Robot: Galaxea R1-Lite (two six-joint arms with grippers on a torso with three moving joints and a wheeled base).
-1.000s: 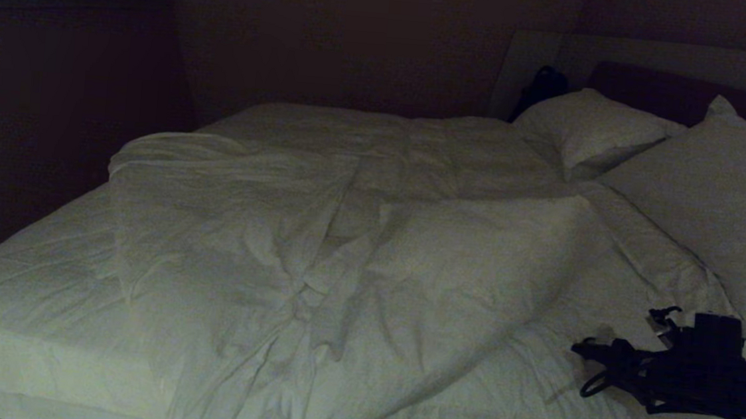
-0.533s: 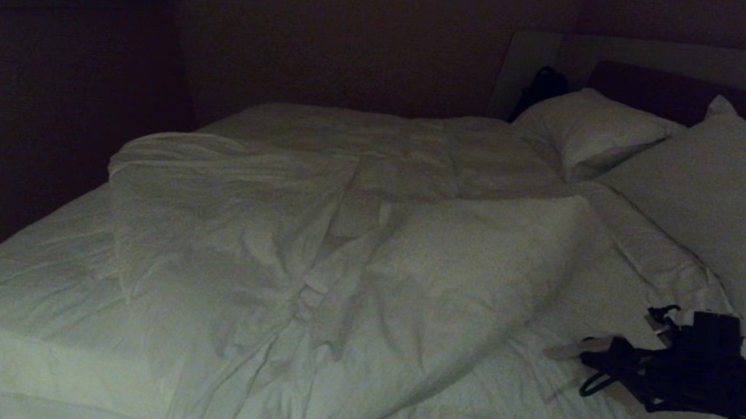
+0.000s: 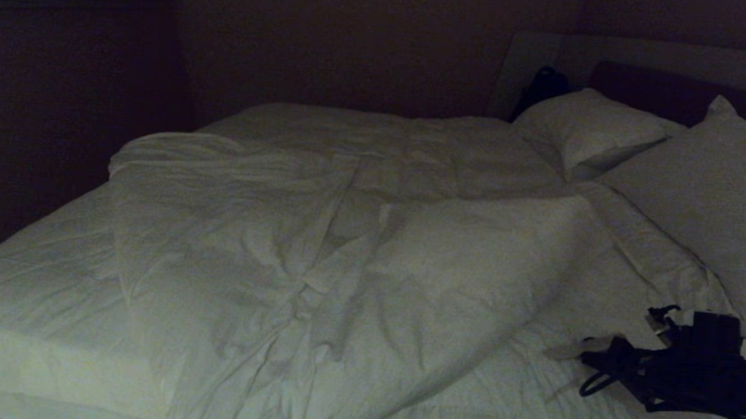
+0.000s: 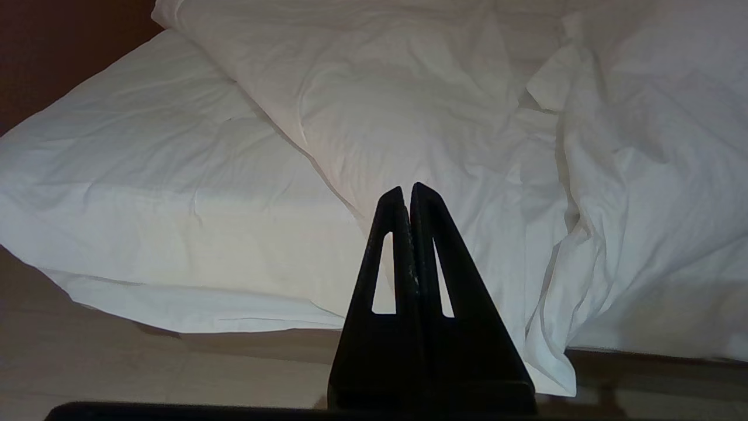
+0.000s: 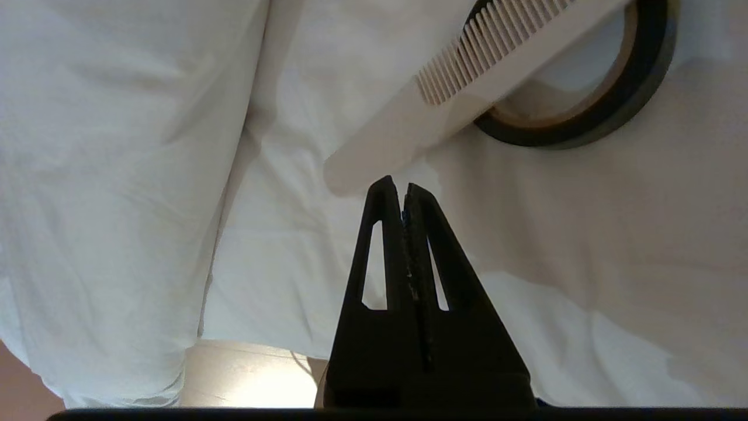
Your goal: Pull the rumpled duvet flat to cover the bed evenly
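The duvet [image 3: 316,252] lies rumpled on the bed [image 3: 27,289], bunched in a thick diagonal ridge across the middle, with bare mattress sheet to its left and front right. My right gripper [image 3: 584,358] rests low over the sheet at the front right, shut, with nothing seen between its fingers. In the right wrist view its tips [image 5: 398,187] stop at the handle end of a white comb [image 5: 467,88]. My left gripper [image 4: 407,188] is parked before the bed's near edge, shut and empty, facing the duvet [image 4: 467,117] where it hangs over the side.
A dark roll of tape [image 5: 631,88] lies on the sheet under the comb. Two white pillows [image 3: 592,127] [image 3: 727,197] lean on the dark headboard [image 3: 675,93]. A dark object [image 3: 543,83] sits behind the far pillow. Pale floor [image 4: 117,362] runs along the bed's side.
My right gripper's fingers have closed from open to shut, and the pale comb now shows beyond the tips. The arm, duvet and left gripper have not moved.
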